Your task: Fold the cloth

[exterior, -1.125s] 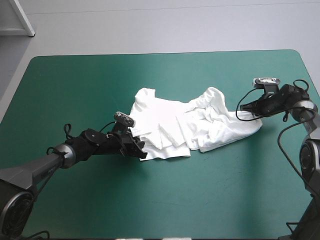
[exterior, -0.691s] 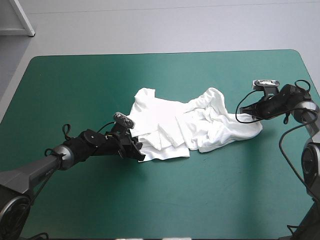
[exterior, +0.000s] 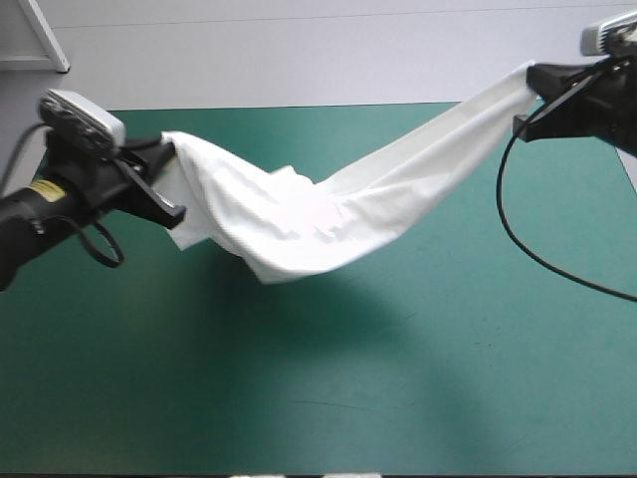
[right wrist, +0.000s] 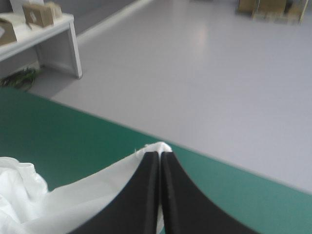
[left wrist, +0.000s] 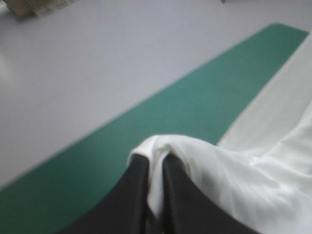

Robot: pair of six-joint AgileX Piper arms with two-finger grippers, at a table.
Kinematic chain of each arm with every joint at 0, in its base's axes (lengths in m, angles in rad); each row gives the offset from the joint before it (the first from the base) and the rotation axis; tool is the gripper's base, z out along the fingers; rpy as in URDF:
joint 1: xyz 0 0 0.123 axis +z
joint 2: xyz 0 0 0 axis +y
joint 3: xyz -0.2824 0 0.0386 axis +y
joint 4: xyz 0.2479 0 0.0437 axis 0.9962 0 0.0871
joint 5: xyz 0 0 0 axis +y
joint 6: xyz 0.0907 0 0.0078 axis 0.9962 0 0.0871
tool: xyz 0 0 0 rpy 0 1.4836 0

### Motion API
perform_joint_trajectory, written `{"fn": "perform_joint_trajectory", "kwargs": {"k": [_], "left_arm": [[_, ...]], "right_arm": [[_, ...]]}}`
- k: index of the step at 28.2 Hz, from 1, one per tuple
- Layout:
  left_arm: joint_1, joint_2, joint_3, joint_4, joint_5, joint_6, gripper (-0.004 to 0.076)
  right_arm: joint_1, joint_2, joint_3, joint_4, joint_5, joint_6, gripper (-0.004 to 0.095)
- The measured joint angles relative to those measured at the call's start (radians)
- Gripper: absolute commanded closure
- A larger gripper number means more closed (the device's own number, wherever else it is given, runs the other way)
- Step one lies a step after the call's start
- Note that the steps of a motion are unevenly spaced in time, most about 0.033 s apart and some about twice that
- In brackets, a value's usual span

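Note:
The white T-shirt hangs in the air above the teal-green table, stretched between both raised arms and sagging in the middle. At the left, my left gripper is shut on one end of it; in the left wrist view the T-shirt bunches over and between the black fingertips of that gripper. High at the far right, my right gripper is shut on the other end. In the right wrist view its gripper pinches a white edge of the T-shirt, which falls away to one side.
The shirt's shadow lies on the teal-green cover under the sag. Beyond the table's far edge is bare grey floor. A white bench leg stands off the table in the right wrist view.
Earlier the T-shirt lay crumpled on the table with both grippers low at its edges. Both arms have since risen and moved apart, lifting the shirt clear of the cover.

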Motion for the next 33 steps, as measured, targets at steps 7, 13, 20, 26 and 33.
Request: {"fn": "perform_joint_trajectory", "kwargs": {"k": [7, 13, 20, 26, 33], "left_arm": [[0.006, -0.023, -0.546, 0.17, 0.096, -0.063, 0.0705], [0.006, -0.039, -0.776, 0.22, 0.165, -0.117, 0.0705], [0.006, -0.054, -0.809, 0.222, 0.25, -0.149, 0.0705], [0.006, -0.048, -0.755, 0.221, 0.271, -0.161, 0.0705], [0.006, 0.038, -0.505, 0.222, 0.27, -0.175, 0.0705]], "right_arm": [[0.0, -0.112, -0.367, 0.015, 0.028, 0.031, 0.0925], [0.0, -0.17, -0.546, 0.018, 0.055, 0.057, 0.0925], [0.0, -0.249, -0.622, -0.038, 0.138, 0.12, 0.0925], [0.0, -0.3, -0.596, -0.106, 0.149, 0.155, 0.0925], [0.0, -0.249, -0.282, -0.11, 0.119, 0.157, 0.0925]]}}
